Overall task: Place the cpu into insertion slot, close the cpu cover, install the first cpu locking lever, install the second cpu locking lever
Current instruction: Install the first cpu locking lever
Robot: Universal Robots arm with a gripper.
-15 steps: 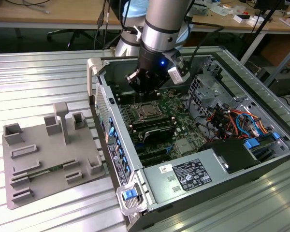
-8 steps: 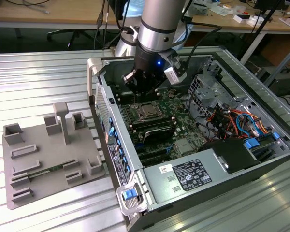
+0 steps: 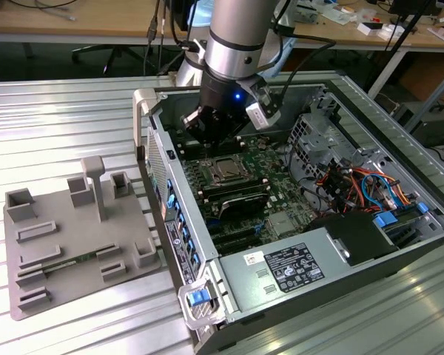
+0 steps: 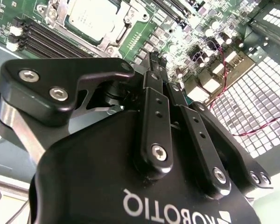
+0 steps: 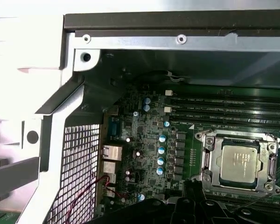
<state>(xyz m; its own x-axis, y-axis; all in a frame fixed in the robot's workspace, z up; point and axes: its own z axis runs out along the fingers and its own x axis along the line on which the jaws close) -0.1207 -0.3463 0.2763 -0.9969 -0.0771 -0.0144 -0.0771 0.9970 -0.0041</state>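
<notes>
My claw (image 4: pixel 159 70) is the nearest thing to me in the second wrist view. Its 2 fingers look pinched together, and I see nothing held between them.

Just past the fingertips is the cpu (image 5: pixel 240 161). It lies flat in the slot (image 5: pixel 269 185), silver side up. The cover (image 5: pixel 213 161) looks folded down around it, like a picture frame. So I think the chip is in and the cover is closed, and the work is now at the levers. I cannot tell if either lever is latched.

To do this step well, I think the claw should go slow and low and push only on the thin lever. It should not touch the chip or the small parts on the green board (image 3: pixel 281 159). A steady press is better than a quick jab, because a wire lever can slip off a closed fingertip.

In the exterior view the claw hangs over the board, near the chip but not touching it. It is a little toward the exterior view's left and farther back.

Past the chip are the long black memory slots (image 5: pixel 233 109). Around it all is the computer case (image 3: pixel 170 192). Farther off, a grey tray (image 3: pixel 59 222) sits on the ribbed metal bench (image 3: pixel 59 118).
</notes>
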